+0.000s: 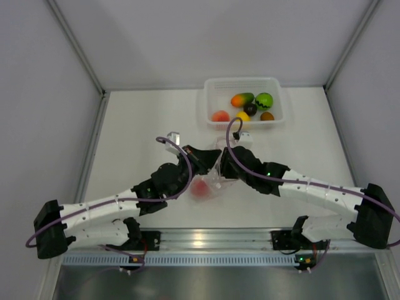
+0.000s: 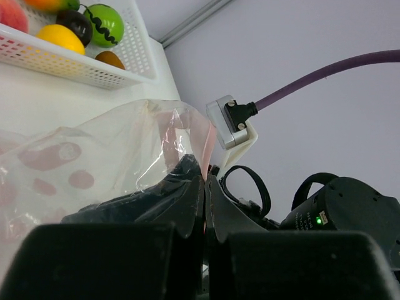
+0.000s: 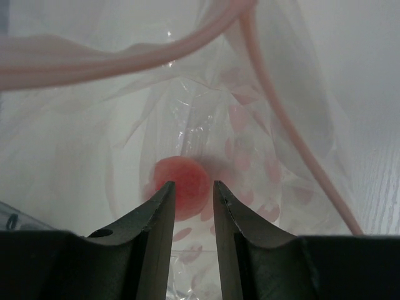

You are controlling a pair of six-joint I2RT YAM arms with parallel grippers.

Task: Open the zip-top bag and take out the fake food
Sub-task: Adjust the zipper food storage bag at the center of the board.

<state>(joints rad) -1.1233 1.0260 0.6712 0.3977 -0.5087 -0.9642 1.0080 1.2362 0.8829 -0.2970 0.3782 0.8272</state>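
Reading top view: zip-top bag (image 1: 215, 181) is held up above the table by the left gripper, just near-side of the tray (image 1: 205, 106), both arms meeting at it. One pink-red fruit (image 1: 200, 189) is inside; six loose fruits (image 1: 242, 99) sit in the tray.
Left wrist: left jaws clenched on bag film, tray beyond.
Right wrist: right jaws apart, gripping nothing, inside the mouth under the zip strip (image 3: 125, 56), fruit just past the tips.
Judgement: film thin, slippery, collapses; fruit light, hard, round. Pinch across its middle.
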